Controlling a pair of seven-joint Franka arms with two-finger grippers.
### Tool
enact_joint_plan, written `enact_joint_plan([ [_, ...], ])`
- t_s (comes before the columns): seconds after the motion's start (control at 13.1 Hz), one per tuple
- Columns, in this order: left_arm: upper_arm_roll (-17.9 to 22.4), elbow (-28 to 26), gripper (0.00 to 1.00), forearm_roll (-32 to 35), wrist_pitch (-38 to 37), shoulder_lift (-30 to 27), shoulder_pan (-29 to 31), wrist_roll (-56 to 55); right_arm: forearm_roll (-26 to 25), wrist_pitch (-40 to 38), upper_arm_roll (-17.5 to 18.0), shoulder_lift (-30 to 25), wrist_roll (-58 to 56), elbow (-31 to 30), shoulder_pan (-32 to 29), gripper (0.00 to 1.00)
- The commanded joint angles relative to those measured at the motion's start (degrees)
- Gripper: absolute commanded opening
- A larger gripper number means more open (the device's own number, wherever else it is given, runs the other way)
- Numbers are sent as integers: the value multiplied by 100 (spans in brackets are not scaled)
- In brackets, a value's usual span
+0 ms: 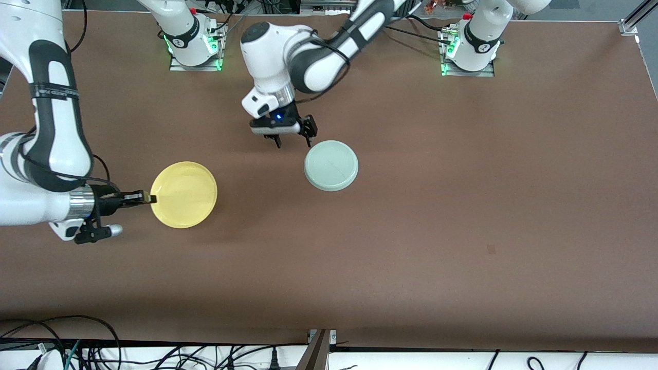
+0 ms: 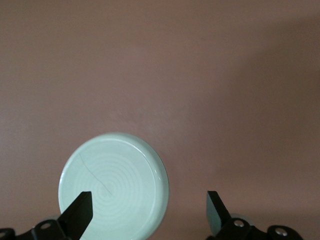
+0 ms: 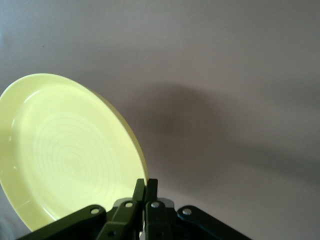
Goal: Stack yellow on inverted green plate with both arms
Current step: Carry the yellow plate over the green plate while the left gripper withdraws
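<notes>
Brown worktop (image 1: 411, 231), matte, with both arm bases along its edge farthest from the front camera and loose cables past the near edge.

Yellow plate (image 1: 184, 194) sits toward the right arm's end, rim up, hollow side showing. In the right wrist view it looks tilted off the surface with a shadow beneath, so it seems lifted at least on one edge. Right gripper (image 1: 146, 198) points mostly down, fingers (image 3: 145, 192) pinched tight on the plate's rim.

Green plate (image 1: 331, 165) lies near the middle of the worktop, well apart from the yellow one and slightly farther from the front camera. It rests upside down, base up, with concentric rings and a thin crack-like line visible in the left wrist view.

Left gripper (image 1: 294, 134) hangs pointing down over bare worktop just beside the green plate's edge, fingers (image 2: 80, 212) spread wide, nothing between them, not touching the plate.
</notes>
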Motion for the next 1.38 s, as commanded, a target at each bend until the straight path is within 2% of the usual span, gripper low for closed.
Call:
enact_joint_plan([
  [0.0,-99,-18,100,-772,-29,-384,611,701,-35,118,-5,-97,655,-149,540,0],
  [0.15,-91,-131,100,-1109,-55,-665,1006,748,-26,626,-5,-176,1016,-534,875,0],
  [0.31,-99,-141,100,-1118,-510,-876,1437,783,-8,1258,3,-342,1166,-1061,1174,0],
  [0.38,-108,-150,100,-1118,-660,-1008,1674,801,1,1636,143,-430,1315,-1333,1271,0],
  [0.54,-108,-141,100,-1136,-1082,-1219,1991,1071,1,2375,721,-536,2006,-1782,1280,0],
  [0.69,-99,-141,100,-1232,-1503,-1430,2351,1738,-8,2921,1302,-537,2921,-1968,1298,0],
  [0.77,-108,-141,100,-1250,-1723,-1553,2605,2202,-8,3027,1435,-528,3143,-1978,1394,0],
  [0.92,-108,-141,100,-1398,-1883,-1703,3202,3344,-17,3203,1445,-537,3573,-2065,1902,0],
  [1.07,-108,-132,100,-1880,-2277,-1826,3826,4321,-26,3633,1454,-641,4092,-2336,2447,0],
  [1.3,-82,-193,100,-1962,-3067,-2247,4110,5052,-34,4257,1480,-800,4226,-2925,2642,0],
])
